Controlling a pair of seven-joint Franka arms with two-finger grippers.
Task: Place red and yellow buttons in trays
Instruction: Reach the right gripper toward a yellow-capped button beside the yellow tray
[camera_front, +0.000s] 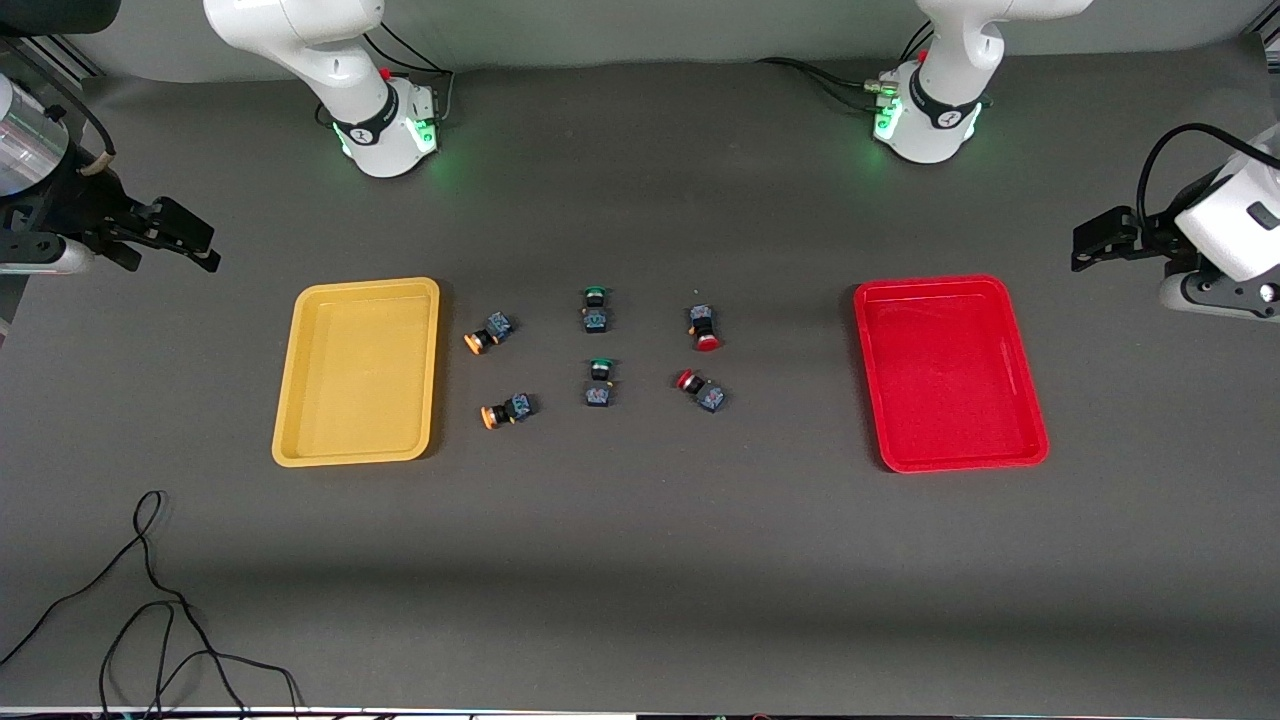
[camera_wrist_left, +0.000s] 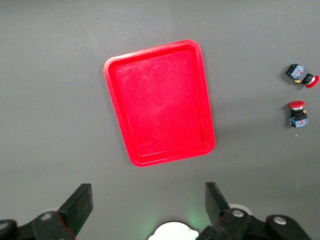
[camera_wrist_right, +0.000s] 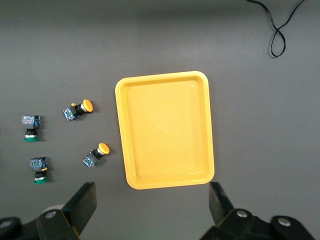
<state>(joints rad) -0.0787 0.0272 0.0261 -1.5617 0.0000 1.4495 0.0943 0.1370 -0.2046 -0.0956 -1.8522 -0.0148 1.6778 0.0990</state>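
The yellow tray (camera_front: 355, 370) lies toward the right arm's end and the red tray (camera_front: 945, 370) toward the left arm's end; both are empty. Two yellow-capped buttons (camera_front: 488, 333) (camera_front: 508, 410) lie on the table beside the yellow tray. Two red-capped buttons (camera_front: 705, 327) (camera_front: 701, 390) lie toward the red tray. My right gripper (camera_front: 205, 250) is open and empty, up over the table's end by the yellow tray (camera_wrist_right: 165, 130). My left gripper (camera_front: 1080, 250) is open and empty, up over the table's end by the red tray (camera_wrist_left: 160, 100).
Two green-capped switches (camera_front: 596, 308) (camera_front: 600, 383) lie between the yellow and red buttons. Black cables (camera_front: 150, 600) trail on the table near the front camera at the right arm's end. Both arm bases (camera_front: 385, 130) (camera_front: 925, 125) stand along the table's edge farthest from the camera.
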